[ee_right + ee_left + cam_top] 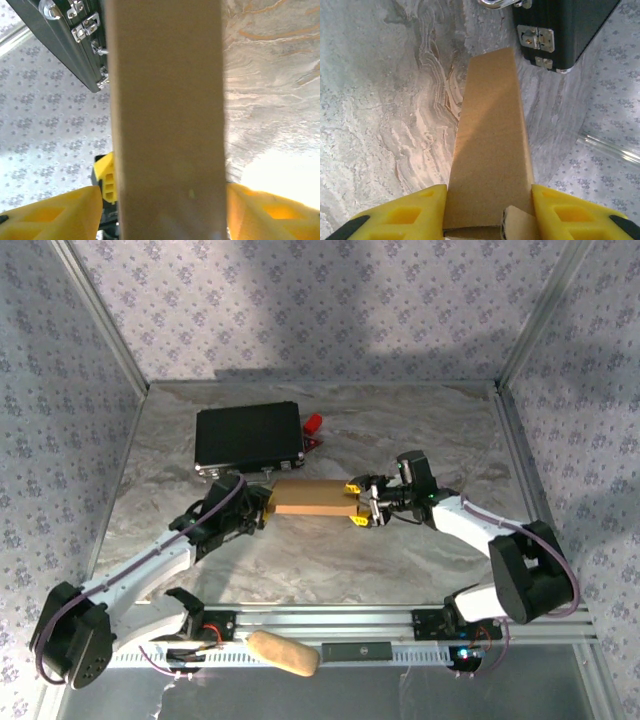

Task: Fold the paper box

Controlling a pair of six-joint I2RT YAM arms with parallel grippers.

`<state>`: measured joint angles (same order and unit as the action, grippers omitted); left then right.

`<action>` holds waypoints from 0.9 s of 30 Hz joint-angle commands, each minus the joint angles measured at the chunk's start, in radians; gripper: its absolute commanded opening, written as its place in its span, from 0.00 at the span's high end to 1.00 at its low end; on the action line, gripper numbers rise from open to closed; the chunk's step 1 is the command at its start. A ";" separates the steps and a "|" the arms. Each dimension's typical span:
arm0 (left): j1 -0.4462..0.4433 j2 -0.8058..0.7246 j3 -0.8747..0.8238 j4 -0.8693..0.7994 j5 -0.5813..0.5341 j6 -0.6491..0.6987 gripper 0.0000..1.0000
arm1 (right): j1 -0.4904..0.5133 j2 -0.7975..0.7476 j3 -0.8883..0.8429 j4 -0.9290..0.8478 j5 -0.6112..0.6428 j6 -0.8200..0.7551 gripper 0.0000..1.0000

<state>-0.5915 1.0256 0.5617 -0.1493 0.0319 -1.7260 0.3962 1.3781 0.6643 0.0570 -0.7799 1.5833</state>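
The paper box [310, 497] is a flat brown cardboard carton held off the table's middle between both arms. My left gripper [265, 505] is at its left end. In the left wrist view the box [492, 135] runs away between the yellow fingers [415, 215], which press flush on both its sides, and a small flap end sticks up near the right one. My right gripper [355, 505] straddles the right end. In the right wrist view the box [167, 115] lies between the fingers [60, 215], with a gap on the left side.
The black case [248, 437] lies just behind the box, its latches [536, 38] close to the cardboard's far end. A small red object [313, 424] sits by the case's right side. A tan bread-like lump [284, 652] rests on the front rail.
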 commanded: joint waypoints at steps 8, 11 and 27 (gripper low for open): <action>-0.008 -0.052 0.136 -0.355 -0.116 -0.109 0.70 | -0.032 -0.205 0.177 -0.511 0.160 -0.496 0.30; -0.007 -0.040 0.202 -0.482 -0.136 -0.111 0.71 | -0.033 -0.266 0.219 -0.585 0.233 -0.646 0.31; 0.031 -0.033 0.328 -0.794 -0.153 -0.155 0.84 | 0.448 -0.300 0.367 -0.686 1.047 -1.304 0.40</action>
<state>-0.5694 1.0130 0.8497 -0.6754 -0.0624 -1.7287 0.8059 1.0550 0.9951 -0.6147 0.1020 0.4408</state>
